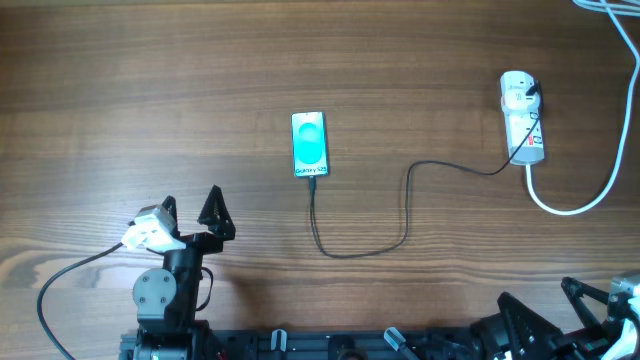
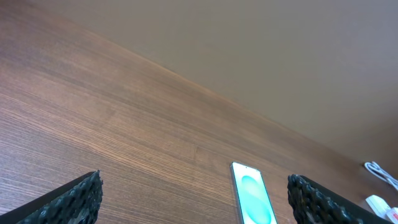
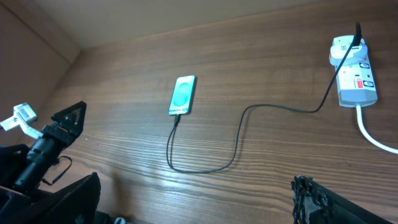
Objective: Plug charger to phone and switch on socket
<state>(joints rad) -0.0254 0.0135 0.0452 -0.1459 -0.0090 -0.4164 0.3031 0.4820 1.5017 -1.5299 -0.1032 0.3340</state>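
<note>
While the phone (image 1: 309,144) lies flat and screen-up near the middle of the wooden table (image 1: 150,80), its "Galaxy" end points toward the robot and meets the connector tip of the charger (image 1: 405,215); whether the tip is fully seated is too small to tell. From there the thin black cable loops toward the robot, bends back up and runs right to the socket (image 1: 522,120), a white power strip well apart from the phone, which holds the black plug (image 1: 533,96) in its far end. Its red switch (image 3: 359,83) shows, but I cannot tell its position. A thick white cord (image 1: 590,200) leaves the strip's near end, curves right and runs off the top right corner. The left gripper (image 1: 191,197) sits near the table's front edge, jaws spread wide and holding nothing. The right gripper (image 1: 535,290) is partly cut off at the bottom right, fingers likewise wide apart and empty.
</note>
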